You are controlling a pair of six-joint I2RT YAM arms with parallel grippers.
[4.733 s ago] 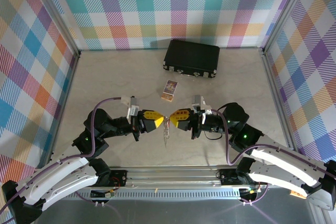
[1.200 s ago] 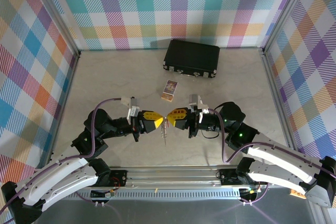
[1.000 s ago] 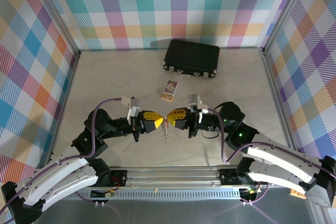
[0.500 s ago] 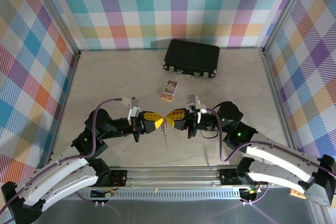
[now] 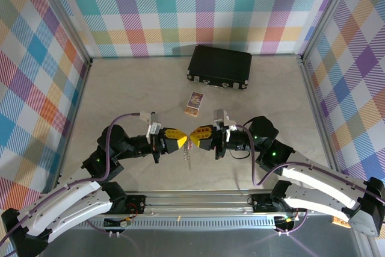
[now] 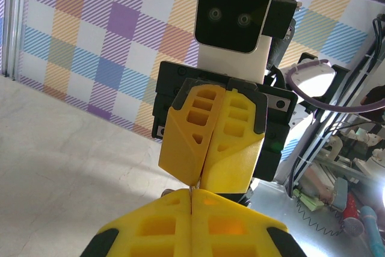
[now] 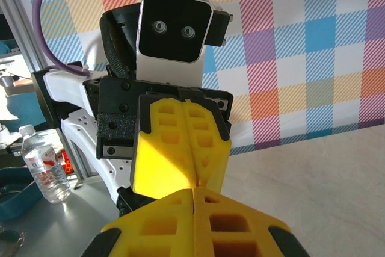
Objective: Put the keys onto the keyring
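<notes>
Facing tip-to-tip: L gripper (image 5: 181, 141), R gripper (image 5: 195, 137); keyring (image 5: 188, 156) btwn, top cam

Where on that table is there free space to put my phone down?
The table is bare from the small card to the left wall, and right of the black case. Crowded: near middle, where left tool and right tool meet.

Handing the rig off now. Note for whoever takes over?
Left claw: shut. Right claw: shut, tip to tip with it above the table.
A thin silver metal piece hangs where the tips meet; too small to tell key from keyring, or which claw grips it.
Done: metal is off the table. Left: whether the key is on the ring can't be seen; check, then thread.
Black case and small card lie farther back.
</notes>
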